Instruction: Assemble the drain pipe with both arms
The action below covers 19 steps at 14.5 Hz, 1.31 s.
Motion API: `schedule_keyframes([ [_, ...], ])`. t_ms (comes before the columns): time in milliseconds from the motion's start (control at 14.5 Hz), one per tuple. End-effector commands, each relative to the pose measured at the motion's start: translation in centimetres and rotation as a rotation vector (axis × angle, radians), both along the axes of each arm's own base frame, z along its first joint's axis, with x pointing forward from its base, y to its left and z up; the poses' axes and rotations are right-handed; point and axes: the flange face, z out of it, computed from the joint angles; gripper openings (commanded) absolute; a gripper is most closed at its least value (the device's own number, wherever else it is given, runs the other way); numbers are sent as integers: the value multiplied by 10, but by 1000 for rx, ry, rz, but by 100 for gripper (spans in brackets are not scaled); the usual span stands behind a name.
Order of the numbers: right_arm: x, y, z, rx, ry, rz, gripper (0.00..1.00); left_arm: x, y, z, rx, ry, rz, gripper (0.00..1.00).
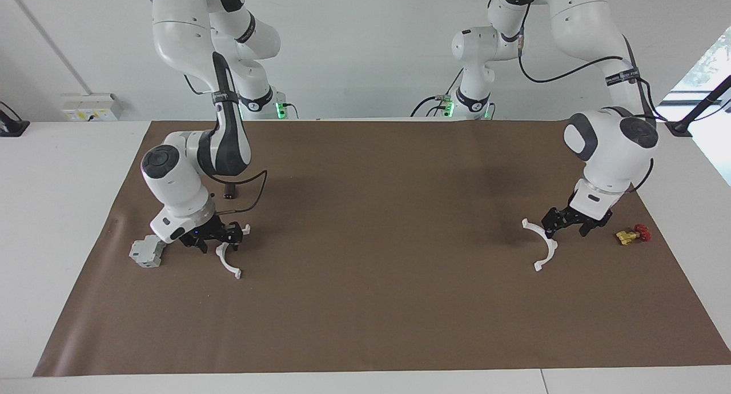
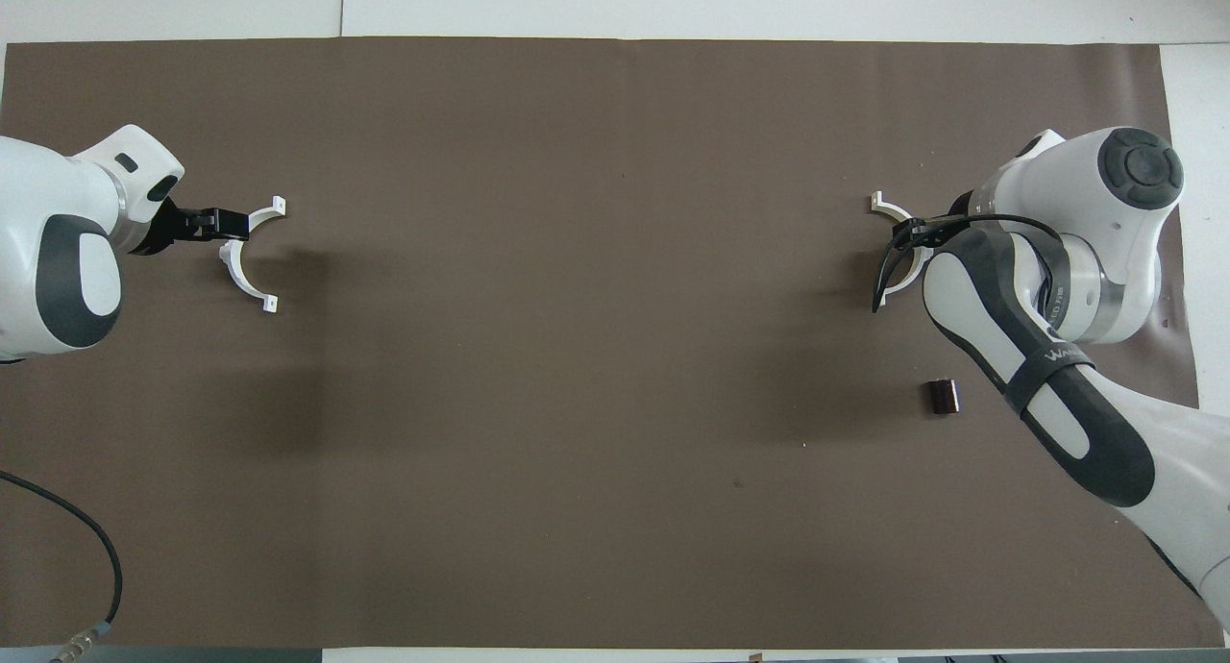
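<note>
The drain pipe is in two separate white half-circle pieces, far apart. My left gripper (image 1: 551, 229) is open at one half (image 1: 534, 228), just above the brown mat (image 1: 377, 268) at the left arm's end; the gripper (image 2: 233, 223) and this half (image 2: 235, 274) also show in the overhead view. My right gripper (image 1: 230, 238) is partly open at the other half (image 1: 225, 262) just above the mat at the right arm's end. In the overhead view the right gripper (image 2: 911, 231) is mostly hidden by its own arm, and only part of its half (image 2: 892, 211) shows.
A grey boxy block (image 1: 147, 252) lies on the mat beside the right gripper. A small yellow valve with a red knob (image 1: 633, 234) lies beside the left gripper. A small dark block (image 2: 943, 396) lies nearer to the robots than the right gripper.
</note>
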Motion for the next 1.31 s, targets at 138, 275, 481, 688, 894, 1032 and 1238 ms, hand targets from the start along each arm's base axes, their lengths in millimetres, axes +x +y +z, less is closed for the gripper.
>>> schedule_keyframes([
  [138, 2, -3, -8, 18, -8, 10, 65, 0, 10, -20, 11, 11, -8, 100],
  [275, 1, -3, -9, 18, -6, 10, 61, -7, 7, -30, 10, 28, -9, 93],
  [481, 0, -3, -10, 17, -2, 12, 52, -14, 8, -40, 10, 34, -9, 81],
  [688, -1, -2, -11, 18, 0, 13, 48, -16, 7, -43, 12, 20, -11, 75],
  [894, -3, -2, -13, 18, 6, 13, 40, -14, 8, -41, 11, 17, -5, 9],
  [1032, -4, -1, -14, 18, 7, 14, 36, -13, 9, -39, 11, 10, -4, 0],
  [1238, -4, -1, -13, 17, 10, 15, 14, -9, 9, -34, 12, 5, -6, 0],
])
